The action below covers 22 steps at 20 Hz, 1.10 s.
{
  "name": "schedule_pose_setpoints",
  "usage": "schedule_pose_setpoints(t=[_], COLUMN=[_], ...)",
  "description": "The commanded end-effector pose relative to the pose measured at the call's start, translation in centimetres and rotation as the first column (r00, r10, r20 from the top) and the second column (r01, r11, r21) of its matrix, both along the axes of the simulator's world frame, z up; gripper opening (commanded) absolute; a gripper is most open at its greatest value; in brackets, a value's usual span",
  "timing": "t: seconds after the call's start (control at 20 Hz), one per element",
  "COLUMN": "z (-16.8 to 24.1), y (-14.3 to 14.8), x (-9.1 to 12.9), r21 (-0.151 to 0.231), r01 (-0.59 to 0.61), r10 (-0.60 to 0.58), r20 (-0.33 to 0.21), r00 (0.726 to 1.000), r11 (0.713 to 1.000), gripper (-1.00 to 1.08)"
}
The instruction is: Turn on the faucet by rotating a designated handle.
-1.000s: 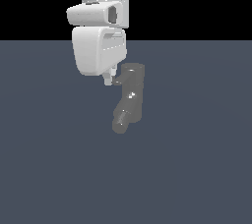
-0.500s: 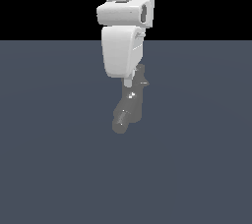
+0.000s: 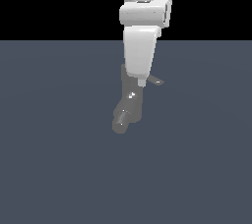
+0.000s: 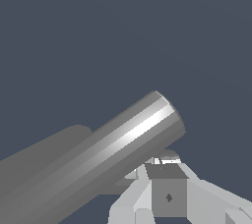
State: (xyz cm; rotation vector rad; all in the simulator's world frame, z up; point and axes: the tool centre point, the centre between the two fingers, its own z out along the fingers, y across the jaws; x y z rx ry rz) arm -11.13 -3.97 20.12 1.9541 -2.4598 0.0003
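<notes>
The flat slate-blue floor [image 3: 49, 169] fills the lower part of the exterior view, under a black backdrop. Next in bulk is the white, boxy robot arm [image 3: 142, 46], which comes down from twelve o'clock. Over the last second it has slid from the exterior view's left toward the right, and now it hangs right in front of the upper part of the faucet.

The small, glossy dark grey faucet [image 3: 129, 105] stands near the middle of the floor. Its upright cylindrical body shows below the arm, and the stubby angled spout points toward seven o'clock. In the wrist view a thick grey cylinder with a bright highlight crosses the frame close to the camera, so the wrist is very near the fixture.

The gripper [image 3: 142, 81] is mostly hidden by its own housing in the exterior view. In the wrist view its pale fingers [image 4: 142, 196] sit behind that cylinder, and I cannot tell whether the claw is apart or together.

Smallest is the thin, straight dark grey handle [image 3: 156, 80], sticking out at three o'clock from the arm's tip, just beside it. Judging by this, the sideways travel has brought the tip to the rod, and pushing it round is the step in hand. Contact cannot be confirmed.
</notes>
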Motion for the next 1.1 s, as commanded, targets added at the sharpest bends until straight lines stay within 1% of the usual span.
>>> schedule_pose_setpoints(t=[0.0,0.9,1.05], z=[0.0,0.0,0.0], y=[-1.4,-8.8,-9.6], x=[0.6,4.5,5.0], r21=[0.0,0.0,0.0], r01=[0.01,0.028,0.029], r10=[-0.01,-0.028,-0.029], r20=[0.001,0.0,0.0], r00=[1.0,1.0,1.0], r11=[1.0,1.0,1.0], gripper=[-1.0,-1.0,-1.0])
